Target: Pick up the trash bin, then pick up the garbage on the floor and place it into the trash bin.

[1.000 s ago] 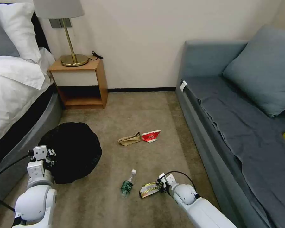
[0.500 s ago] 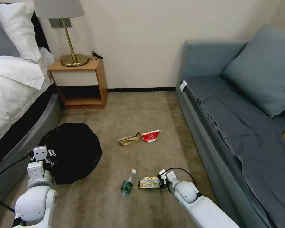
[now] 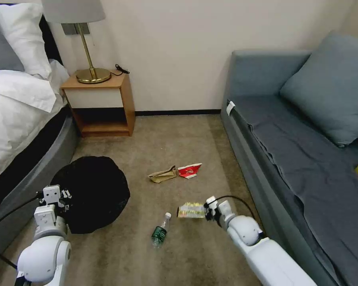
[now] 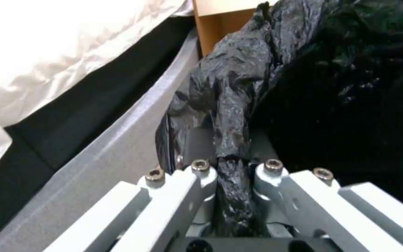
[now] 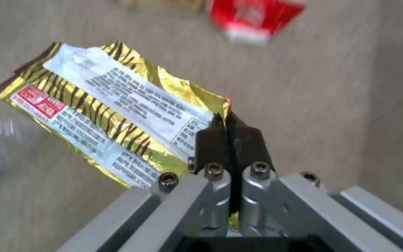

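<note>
Bedroom carpet: left claw [image 3: 61,198] pinches the trash bin [image 3: 92,190] liner, right claw [image 3: 208,210] grips the snack wrapper [image 3: 191,210] aloft, unbinned; bottle [image 3: 160,230], paper bag [image 3: 163,174] and carton [image 3: 189,170] remain on the floor.

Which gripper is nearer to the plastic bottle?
Right. The right gripper, shut on the snack wrapper, is beside the plastic bottle; the left gripper grips the trash bin, farther away.
</note>
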